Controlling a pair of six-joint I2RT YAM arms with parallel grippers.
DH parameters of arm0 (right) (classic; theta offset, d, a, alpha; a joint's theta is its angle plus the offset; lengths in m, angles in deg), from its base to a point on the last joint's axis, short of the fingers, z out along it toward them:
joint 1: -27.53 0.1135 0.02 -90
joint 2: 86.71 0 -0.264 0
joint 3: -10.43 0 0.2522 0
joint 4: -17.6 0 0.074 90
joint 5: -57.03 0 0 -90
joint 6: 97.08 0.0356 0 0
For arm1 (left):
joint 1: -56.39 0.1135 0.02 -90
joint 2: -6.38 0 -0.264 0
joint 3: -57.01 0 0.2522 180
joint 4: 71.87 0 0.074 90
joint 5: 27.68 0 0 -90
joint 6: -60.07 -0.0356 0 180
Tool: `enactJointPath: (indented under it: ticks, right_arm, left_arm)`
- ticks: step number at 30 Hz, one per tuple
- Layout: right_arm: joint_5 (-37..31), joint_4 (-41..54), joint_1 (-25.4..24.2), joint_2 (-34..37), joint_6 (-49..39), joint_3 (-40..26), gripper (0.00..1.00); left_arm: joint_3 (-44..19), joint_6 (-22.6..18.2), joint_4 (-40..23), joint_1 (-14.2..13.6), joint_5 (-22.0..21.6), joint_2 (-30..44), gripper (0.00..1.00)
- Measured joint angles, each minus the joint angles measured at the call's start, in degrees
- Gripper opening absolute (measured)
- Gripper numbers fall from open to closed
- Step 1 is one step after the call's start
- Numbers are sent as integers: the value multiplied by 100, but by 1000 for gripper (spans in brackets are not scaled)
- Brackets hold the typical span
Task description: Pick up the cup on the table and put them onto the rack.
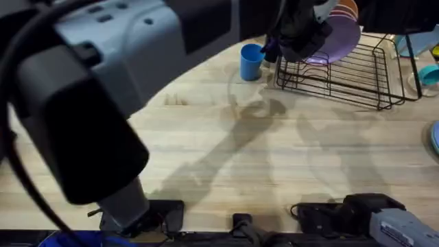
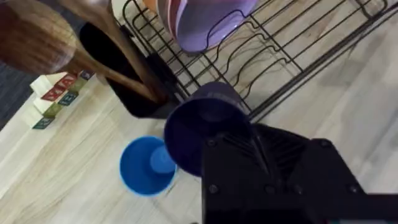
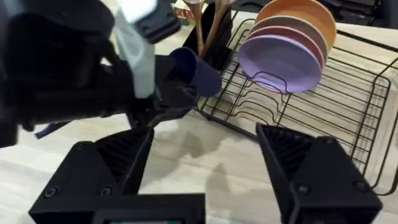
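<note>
Reaching across the table to the near left corner of the black wire dish rack (image 1: 343, 72), the left gripper (image 3: 171, 93) has its fingers clamped on the dark navy cup (image 3: 196, 70). The cup is held tilted, with its open mouth turned towards the left wrist camera, and it hangs above the rack's edge; whether it touches the wire I cannot tell. From the left wrist the same navy cup (image 2: 208, 124) shows just above the gripper's black body, with the rack's wire (image 2: 273, 56) behind it.

The light blue cup (image 1: 252, 62) stands upright on the wooden table (image 1: 226, 144), just beside the rack's left end and apart from both grippers. In the left wrist view it (image 2: 148, 165) sits next to the navy one, mouth up.

Four plates stand on edge in the rack's slots: a purple plate (image 3: 277, 62) in front, then what look like two brownish plates (image 3: 292, 31), and an orange plate (image 3: 305, 14) at the back. A dark holder with wooden utensils (image 3: 208, 25) stands at the rack's far left end.

The right gripper (image 3: 205, 168) hovers high over the table, near the rack, its fingers wide apart and holding nothing.
</note>
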Motion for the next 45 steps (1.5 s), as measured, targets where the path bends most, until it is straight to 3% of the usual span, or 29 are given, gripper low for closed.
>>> enactJointPath:
  ticks: [25, 45]
  right_arm:
    - [1, 61, 0, -1, 1, 0, 993]
    - [1, 65, 0, 149, 1, 0, 993]
  left_arm:
    - [0, 31, 797, -3, 267, 1080, 41]
    - [0, 48, 1036, -3, 295, 1133, 42]
